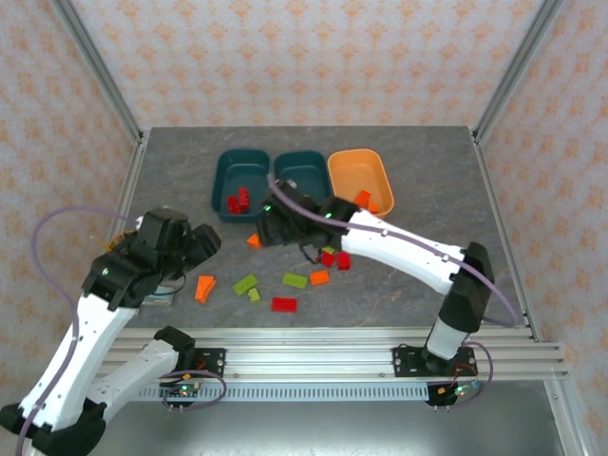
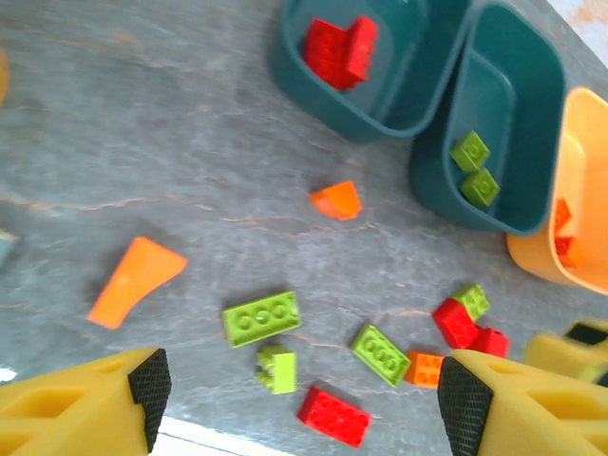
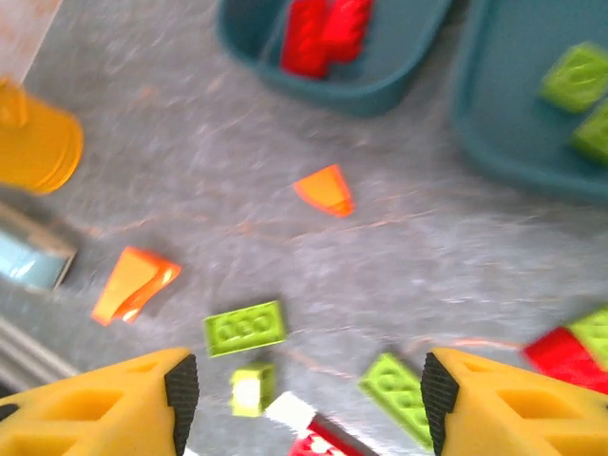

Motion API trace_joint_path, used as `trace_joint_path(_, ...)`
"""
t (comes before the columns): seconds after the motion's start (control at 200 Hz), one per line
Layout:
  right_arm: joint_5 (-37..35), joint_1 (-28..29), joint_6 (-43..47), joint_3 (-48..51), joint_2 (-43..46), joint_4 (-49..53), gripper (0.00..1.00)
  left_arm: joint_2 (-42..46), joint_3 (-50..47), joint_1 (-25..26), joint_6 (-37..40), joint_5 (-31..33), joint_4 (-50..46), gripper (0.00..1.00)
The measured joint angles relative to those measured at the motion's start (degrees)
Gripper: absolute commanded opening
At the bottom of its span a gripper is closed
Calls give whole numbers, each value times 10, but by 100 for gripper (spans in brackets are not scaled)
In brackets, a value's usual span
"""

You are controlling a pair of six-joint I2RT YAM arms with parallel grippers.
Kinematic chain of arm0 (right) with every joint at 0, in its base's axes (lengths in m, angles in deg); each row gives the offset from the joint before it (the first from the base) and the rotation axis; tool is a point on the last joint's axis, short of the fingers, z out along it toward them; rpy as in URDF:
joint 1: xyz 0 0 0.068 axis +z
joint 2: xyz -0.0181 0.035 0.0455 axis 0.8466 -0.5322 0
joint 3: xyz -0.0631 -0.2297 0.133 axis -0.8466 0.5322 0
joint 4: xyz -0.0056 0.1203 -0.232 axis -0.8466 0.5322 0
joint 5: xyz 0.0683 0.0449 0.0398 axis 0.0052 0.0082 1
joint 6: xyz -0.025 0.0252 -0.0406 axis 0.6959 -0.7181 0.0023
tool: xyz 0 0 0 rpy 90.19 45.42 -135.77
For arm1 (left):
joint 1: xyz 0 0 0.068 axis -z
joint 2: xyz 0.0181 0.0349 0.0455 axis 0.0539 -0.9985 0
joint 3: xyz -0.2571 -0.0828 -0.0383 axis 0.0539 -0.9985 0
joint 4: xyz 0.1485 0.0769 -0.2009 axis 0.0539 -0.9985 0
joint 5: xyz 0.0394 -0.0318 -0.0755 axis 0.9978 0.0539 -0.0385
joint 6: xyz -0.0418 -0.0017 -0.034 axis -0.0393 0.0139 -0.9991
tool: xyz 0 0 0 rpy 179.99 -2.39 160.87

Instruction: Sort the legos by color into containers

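Left claw (image 2: pixel 302 404) is wide open and empty, over bare table to the near-left of the left tub. Right claw (image 3: pixel 304 399) is partly open with nothing held, just near-left of the middle tub.

Near of the tub:
- red brick (image 1: pixel 283 304), nearest the arms
- long green brick (image 1: pixel 245 283)
- flat orange wedge (image 1: pixel 204 288), well to the left
- red-and-green cluster (image 1: pixel 334 258)
- small orange wedge (image 1: pixel 254 241), closest to the tub

Middle tub has two green bricks (image 2: pixel 470 152). Teal tub (image 1: pixel 220 185) on its left has red bricks (image 2: pixel 340 47). Orange tub (image 1: pixel 359 154) on its right has orange ones.

Risks:
- Both claws are near each other and could bump.
- The cluster's pieces touch, so a grab may take two colours.
- The wedges' sloped faces may slip out.
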Motion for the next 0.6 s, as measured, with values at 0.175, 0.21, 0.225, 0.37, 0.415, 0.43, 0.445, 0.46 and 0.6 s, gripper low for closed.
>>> trace_joint_path(0.175,40,53,-74,-82,-139,-10,74,98,0,0,-40,60,-94,76)
trace_joint_path(0.21,45,59,-90,-101,-168,-11,75,112,1,0,-45,67,-110,76)
trace_joint_path(0.225,45,61,-95,-110,-179,-10,75,117,1,0,-47,70,-115,76)
trace_joint_path(0.37,47,82,-156,-207,-282,-1,76,150,5,0,-58,83,-164,75)
trace_joint_path(0.415,47,89,-174,-236,-307,0,76,155,8,0,-59,84,-174,75)
trace_joint_path(0.43,47,90,-179,-245,-316,0,76,156,9,0,-59,84,-177,75)
trace_joint_path(0.445,47,92,-185,-253,-323,1,76,158,10,0,-59,84,-180,75)
trace_joint_path(0.46,47,94,-189,-262,-330,3,76,159,12,0,-59,84,-182,75)
trace_joint_path(0.6,47,106,-230,-332,-387,12,75,174,30,0,-58,86,-204,75)
